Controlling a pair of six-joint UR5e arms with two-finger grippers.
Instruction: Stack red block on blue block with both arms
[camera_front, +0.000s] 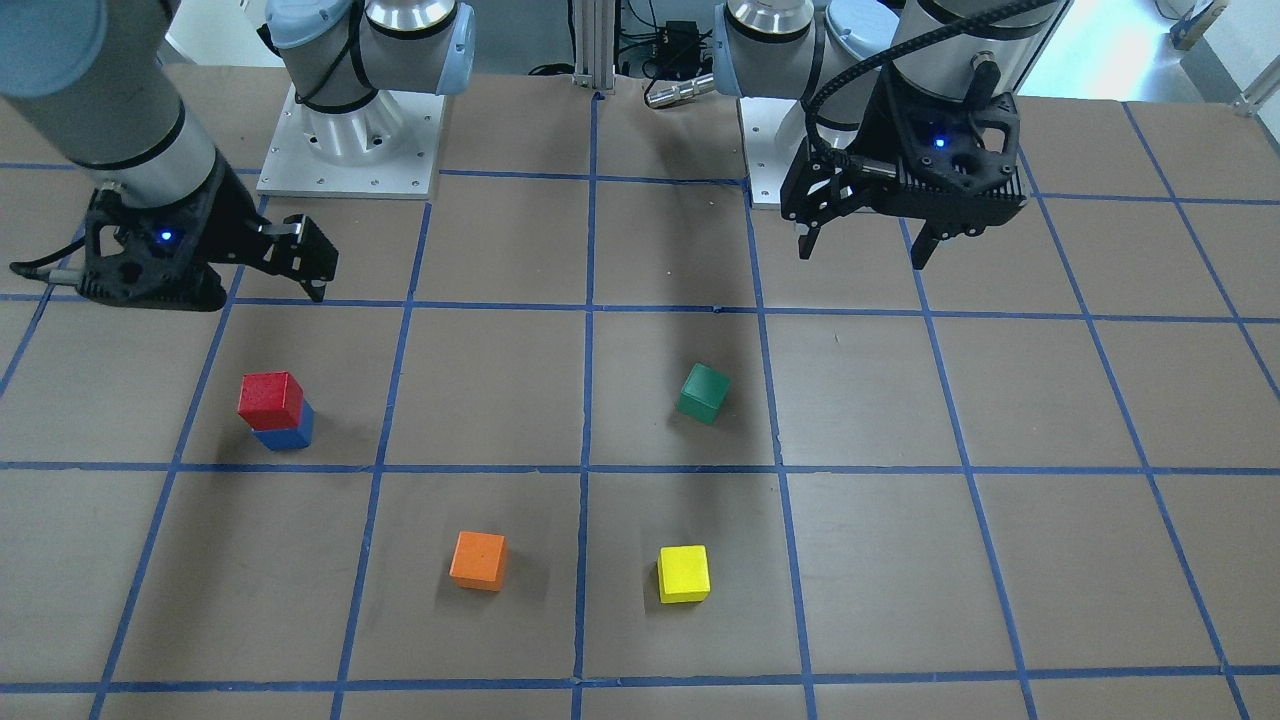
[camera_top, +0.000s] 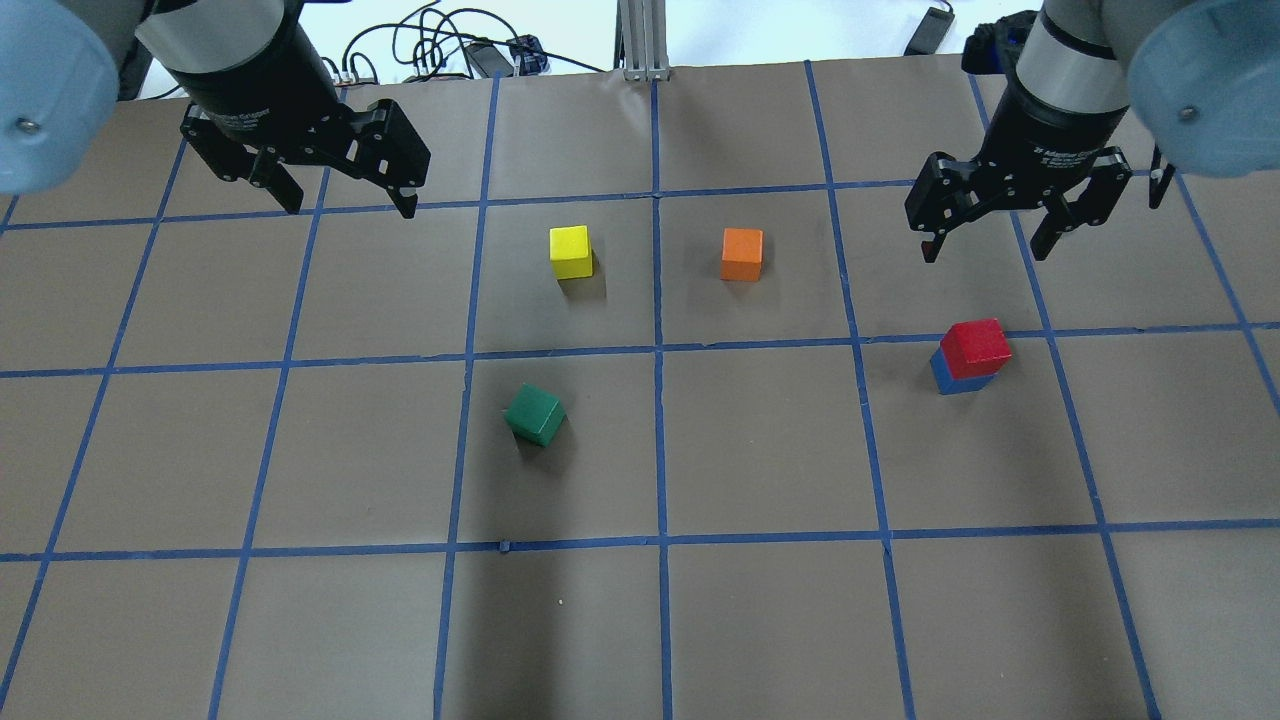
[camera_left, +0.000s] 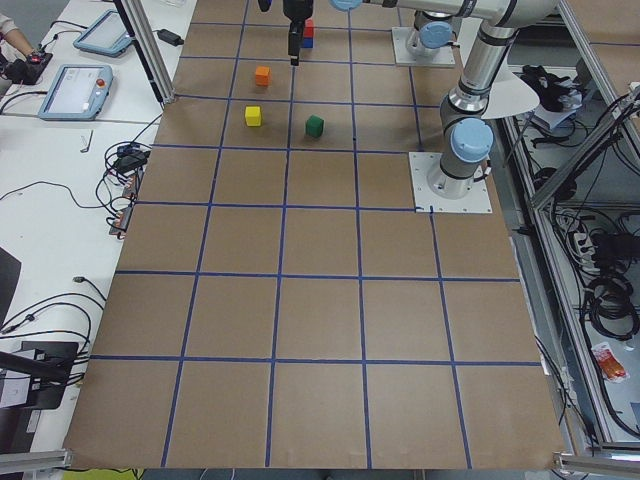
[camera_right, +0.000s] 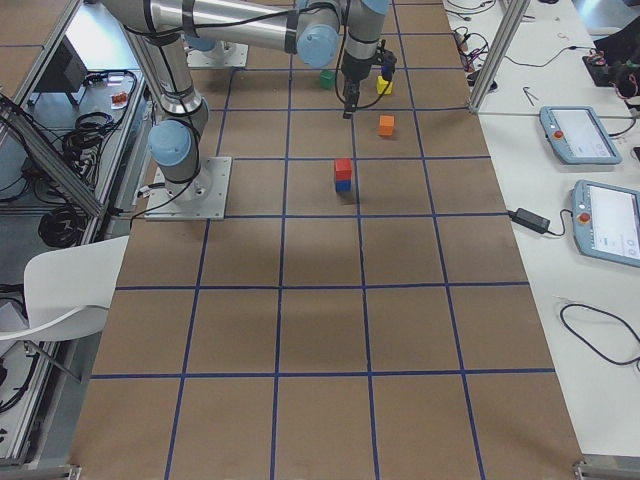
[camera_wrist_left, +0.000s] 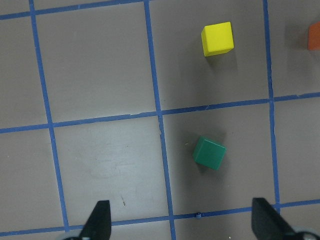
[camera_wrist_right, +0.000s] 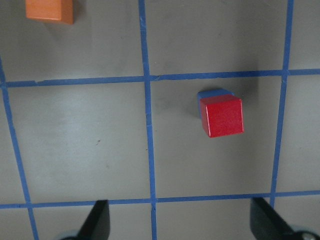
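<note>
The red block (camera_top: 975, 347) sits on top of the blue block (camera_top: 955, 380), slightly offset, on the table's right side; the stack also shows in the right wrist view, red block (camera_wrist_right: 222, 116) over blue block (camera_wrist_right: 215, 93). My right gripper (camera_top: 985, 250) is open and empty, raised above the table just beyond the stack and apart from it. My left gripper (camera_top: 350, 208) is open and empty, raised over the far left of the table. In the front-facing view the left gripper (camera_front: 862, 256) hangs with its jaws spread wide.
A green block (camera_top: 535, 413) lies turned at an angle left of centre. A yellow block (camera_top: 570, 250) and an orange block (camera_top: 741, 253) sit further out, near the middle. The table is brown paper with a blue tape grid (camera_top: 658, 360).
</note>
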